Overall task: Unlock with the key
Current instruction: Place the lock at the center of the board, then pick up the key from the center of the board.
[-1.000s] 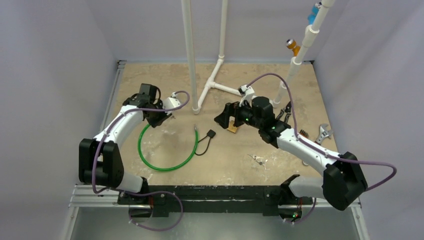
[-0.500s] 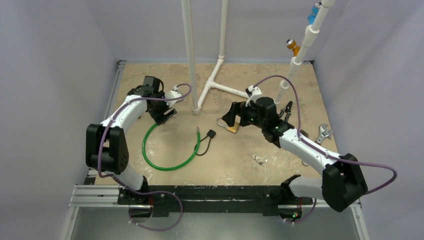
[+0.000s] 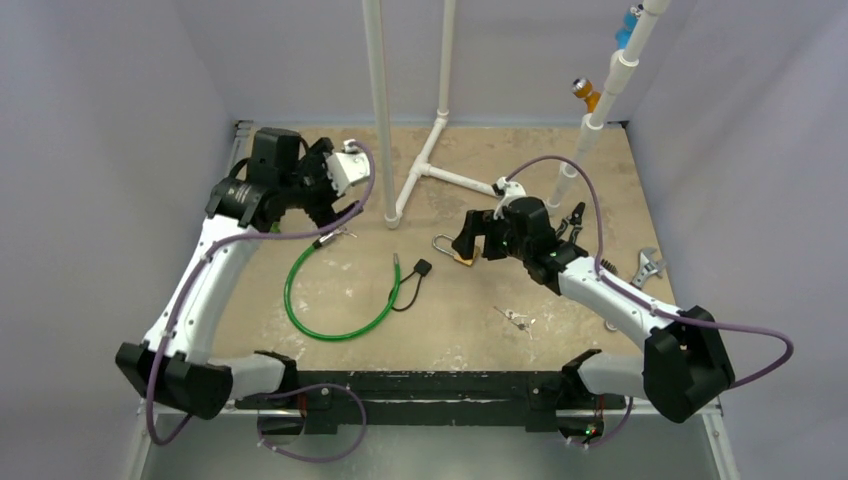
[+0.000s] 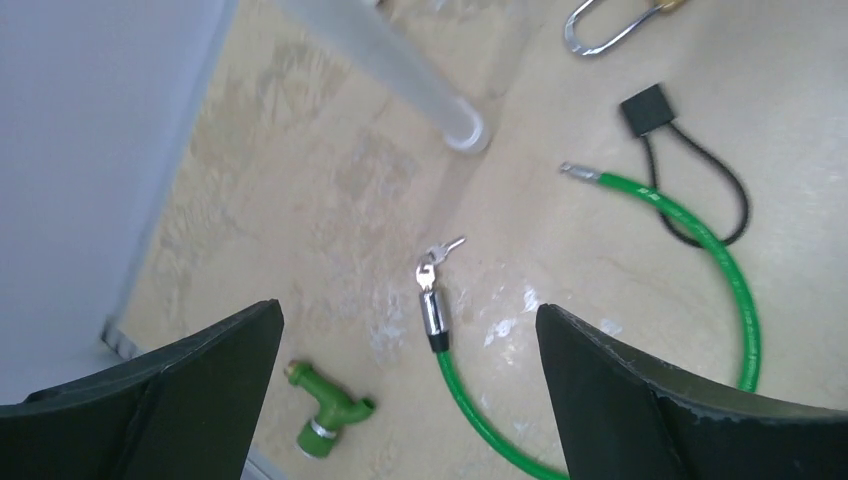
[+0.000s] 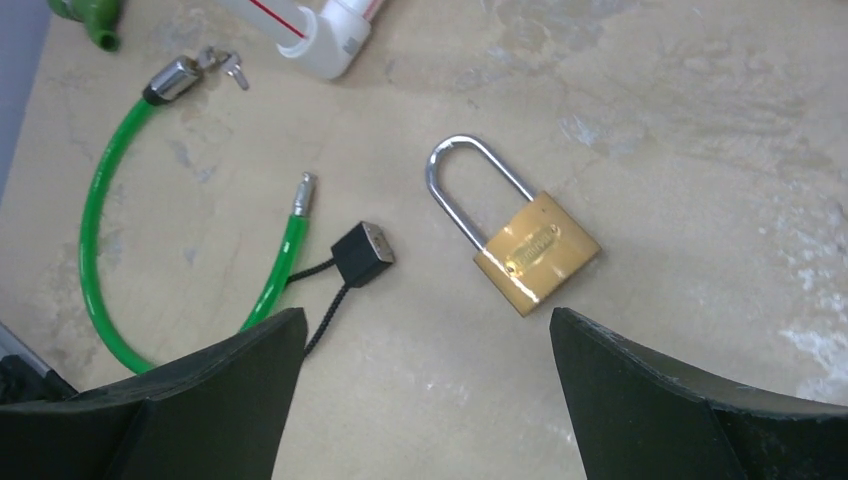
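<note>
A green cable lock (image 3: pixel 335 335) lies curled on the table. Its silver head (image 4: pixel 432 315) has a small key (image 4: pixel 428 272) at its end, with a second key on the ring. The cable's pin end (image 4: pixel 578 172) lies free, apart from the head. My left gripper (image 4: pixel 408 308) hangs open and empty well above the head, also seen in the top view (image 3: pixel 322 208). A brass padlock (image 5: pixel 535 250) with a closed-looking shackle lies flat just beyond my right gripper (image 5: pixel 428 312), which is open and empty over bare table.
A black tag on a cord (image 5: pixel 362 252) lies beside the cable's pin end. A green fitting (image 4: pixel 325 410) sits by the left wall. White pipes (image 3: pixel 415 175) stand at the back. More keys (image 3: pixel 515 320) and a wrench (image 3: pixel 648 265) lie on the right.
My left gripper has opened, let go at the cable's head and risen toward the back left. My right gripper has lowered slightly toward the padlock, uncovering its shackle.
</note>
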You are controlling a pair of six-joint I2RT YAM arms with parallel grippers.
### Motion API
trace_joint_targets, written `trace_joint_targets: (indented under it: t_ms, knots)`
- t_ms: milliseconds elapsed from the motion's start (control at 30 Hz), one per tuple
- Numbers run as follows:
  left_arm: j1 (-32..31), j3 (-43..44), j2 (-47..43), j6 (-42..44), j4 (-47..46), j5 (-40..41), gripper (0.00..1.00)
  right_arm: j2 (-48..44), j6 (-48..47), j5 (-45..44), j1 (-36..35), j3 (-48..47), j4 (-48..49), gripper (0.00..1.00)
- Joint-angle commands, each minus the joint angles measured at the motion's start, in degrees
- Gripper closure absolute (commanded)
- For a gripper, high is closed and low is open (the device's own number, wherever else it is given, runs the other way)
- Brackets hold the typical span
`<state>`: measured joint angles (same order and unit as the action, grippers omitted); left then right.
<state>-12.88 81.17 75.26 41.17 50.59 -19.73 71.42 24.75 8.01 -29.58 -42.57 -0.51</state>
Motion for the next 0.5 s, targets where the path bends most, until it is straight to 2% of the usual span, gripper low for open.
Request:
trace_joint_targets:
  t_ms: [0, 200, 467]
  knots:
    - [-9.62, -0.43, -6.75, 5.24, 1.65, -1.2, 0.0, -1.49, 2.8, -7.57, 0.05, -2.36, -9.77, 0.1]
    - [-14.64, 1.52, -8.38, 2.97, 2.16, -2.01, 0.0, -6.78, 8.95, -12.35, 0.07, 3.1, -19.31, 0.26]
    - [-18.98, 2.16, -9.2, 5.64, 2.35, 0.5, 0.0, -8.96, 14.15, -15.11, -0.04, 5.81, -30.46, 0.3]
